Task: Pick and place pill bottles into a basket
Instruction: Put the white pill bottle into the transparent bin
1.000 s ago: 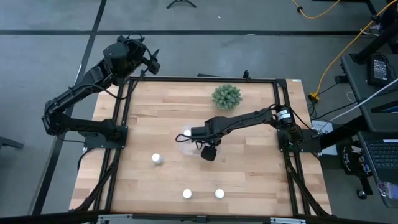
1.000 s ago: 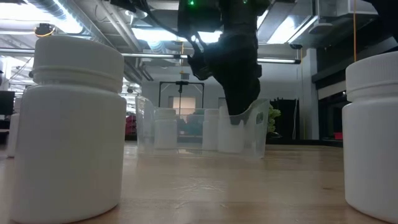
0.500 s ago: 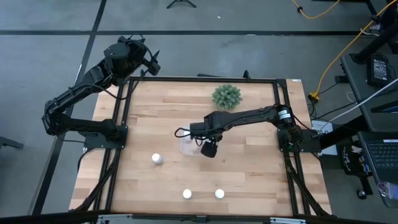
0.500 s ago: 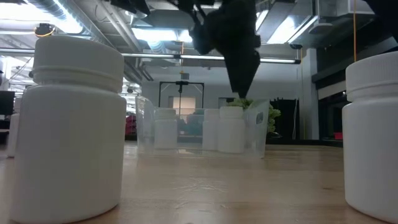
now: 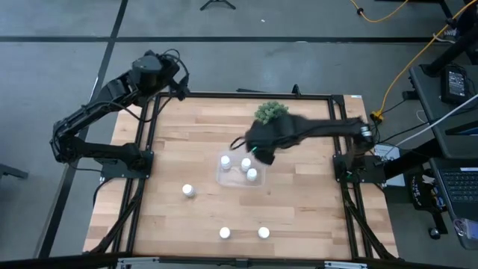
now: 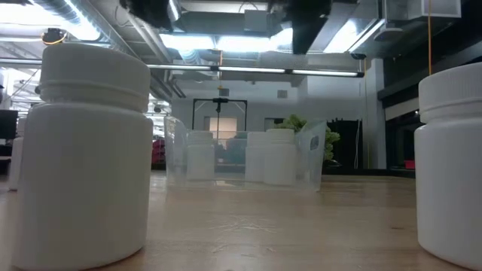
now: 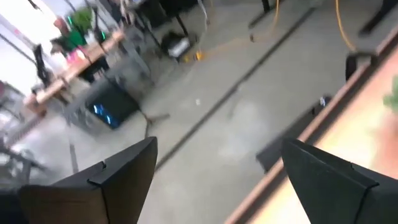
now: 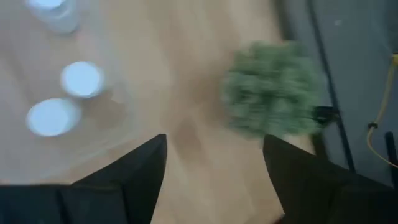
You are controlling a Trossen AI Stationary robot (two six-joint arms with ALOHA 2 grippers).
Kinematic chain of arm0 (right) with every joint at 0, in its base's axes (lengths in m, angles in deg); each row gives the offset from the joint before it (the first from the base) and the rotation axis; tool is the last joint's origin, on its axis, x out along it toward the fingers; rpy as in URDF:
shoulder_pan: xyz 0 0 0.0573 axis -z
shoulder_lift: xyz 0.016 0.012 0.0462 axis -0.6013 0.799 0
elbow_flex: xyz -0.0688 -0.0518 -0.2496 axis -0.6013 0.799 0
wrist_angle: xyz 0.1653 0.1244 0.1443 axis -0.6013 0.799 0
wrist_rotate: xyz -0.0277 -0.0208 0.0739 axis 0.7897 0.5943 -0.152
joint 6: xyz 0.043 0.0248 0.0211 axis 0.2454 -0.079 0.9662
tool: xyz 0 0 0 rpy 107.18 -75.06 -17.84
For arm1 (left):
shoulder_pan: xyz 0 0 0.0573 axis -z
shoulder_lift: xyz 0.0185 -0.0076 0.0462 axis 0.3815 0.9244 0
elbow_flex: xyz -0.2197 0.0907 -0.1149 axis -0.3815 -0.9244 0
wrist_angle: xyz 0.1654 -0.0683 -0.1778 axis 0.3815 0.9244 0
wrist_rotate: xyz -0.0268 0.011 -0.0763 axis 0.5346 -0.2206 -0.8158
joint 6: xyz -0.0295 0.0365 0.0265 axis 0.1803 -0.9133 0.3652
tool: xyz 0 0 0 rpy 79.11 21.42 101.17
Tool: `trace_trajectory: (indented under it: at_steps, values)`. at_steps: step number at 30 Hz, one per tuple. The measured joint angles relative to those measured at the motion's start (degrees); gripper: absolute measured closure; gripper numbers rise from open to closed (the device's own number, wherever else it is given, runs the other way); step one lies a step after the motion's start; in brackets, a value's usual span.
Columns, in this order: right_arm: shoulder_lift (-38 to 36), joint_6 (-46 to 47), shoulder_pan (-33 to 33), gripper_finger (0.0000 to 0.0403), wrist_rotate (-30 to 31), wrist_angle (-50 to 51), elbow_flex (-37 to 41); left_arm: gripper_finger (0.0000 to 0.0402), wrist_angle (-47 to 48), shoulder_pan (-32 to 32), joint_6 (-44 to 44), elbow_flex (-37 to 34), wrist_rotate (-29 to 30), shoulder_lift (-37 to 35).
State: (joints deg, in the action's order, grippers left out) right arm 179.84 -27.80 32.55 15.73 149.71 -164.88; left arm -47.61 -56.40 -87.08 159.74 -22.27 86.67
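Note:
The clear basket (image 5: pixel 221 178) stands mid-table with three white pill bottles upright in it (image 5: pixel 225 161) (image 5: pixel 245 164) (image 5: pixel 252 175); they also show in the low view (image 6: pixel 280 156). Three more bottles stand loose on the near half of the table (image 5: pixel 189 191) (image 5: pixel 225 233) (image 5: pixel 264 232). My right gripper (image 5: pixel 263 152) (image 8: pixel 214 180) is open and empty. It is raised above the table between the basket's far right corner and the green plant (image 5: pixel 270 110). My left gripper (image 5: pixel 178 78) (image 7: pixel 214 180) is open and empty at the table's far left corner.
The green plant (image 8: pixel 270 87) stands near the far edge, close behind my right gripper. A black frame rail (image 5: pixel 246 95) runs round the table. Two of the loose bottles stand right before the low camera (image 6: pixel 86 150) (image 6: pixel 452 158).
My right gripper has risen out of the basket and gone toward the far right, toward the plant. The bottle it brought down stays standing in the basket's right part. In the low view the gripper has gone up almost out of the picture.

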Motion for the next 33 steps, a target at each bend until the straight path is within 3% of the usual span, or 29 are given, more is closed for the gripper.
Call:
trace_trajectory:
  at_steps: [2, 7, 12, 18, 24, 33]
  values:
    - [-4.94, -0.21, 1.38, 0.0134, 1.62, -1.64, 2.9, 0.0064, 3.89, 0.0, 2.69, -0.02, -3.1, -0.53]
    - [-21.58, -8.17, 4.95, 0.0134, 3.15, -15.49, 16.65, 0.0064, 7.69, -0.13, 14.27, -1.32, -22.69, -2.68]
    - [-37.78, -15.61, 7.21, 0.0134, -1.54, -34.6, 33.51, 0.0064, 12.87, 2.19, 26.07, -8.6, -32.52, -5.12]
    - [-48.31, -15.74, 7.52, 0.0134, -2.05, -42.87, 46.0, 0.0064, 19.12, 9.99, 34.72, -14.67, -33.53, -5.78]
    - [-51.46, -21.56, 7.67, 0.0134, -0.69, -48.33, 52.63, 0.0064, 20.03, 18.74, 45.55, -17.87, -37.96, -5.0]
    - [-53.68, -33.06, 8.16, 0.0134, -0.86, -58.71, 55.14, 0.0064, 20.74, 31.49, 62.53, -21.18, -26.93, -4.47]
